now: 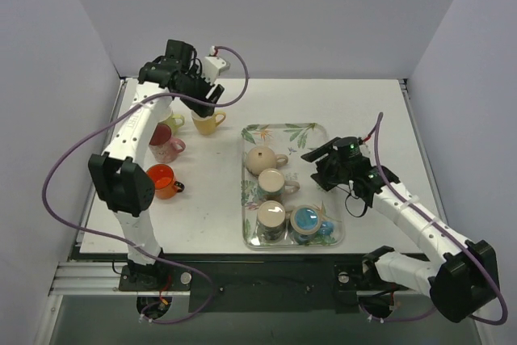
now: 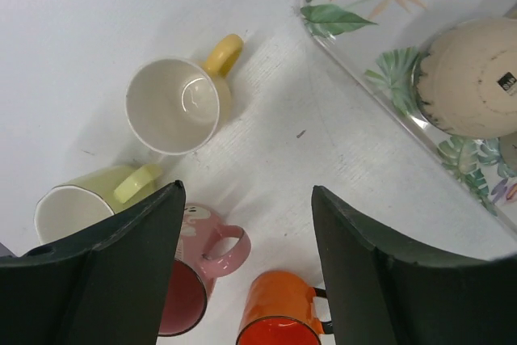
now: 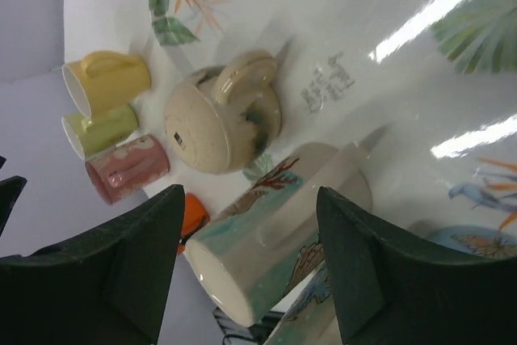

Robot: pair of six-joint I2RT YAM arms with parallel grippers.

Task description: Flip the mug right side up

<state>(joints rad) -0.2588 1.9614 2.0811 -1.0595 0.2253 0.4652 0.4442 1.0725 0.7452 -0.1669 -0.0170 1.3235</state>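
The right gripper [image 3: 249, 195] is being held with its fingers [image 3: 121, 264] spread wide and nothing between them, presumably so that a mug body can be taken in sideways. It is being carried low over the right edge of the tray [image 1: 311, 131], pointing left across it. In the right wrist view, a coral-patterned mug [image 3: 275, 224] is being framed in the gap just ahead of the tips. The upside-down mug [image 3: 222, 115] is being shown beyond it and a little to the left, clear of both fingers. That cream mug is being kept rim-down at the far end of the tray, base up and handle turned toward the right gripper, so it is judged to be the one that needs turning.

The left gripper [image 2: 246, 191] is likewise being held open and empty, raised above the bare table [image 1: 210, 199] near the yellow mug [image 2: 174, 103]. It is probably being moved to leave the tray free. The lime mug [image 2: 81, 199], pink mug [image 2: 206, 252] and orange mug [image 2: 279, 313] are being left upright beneath it.
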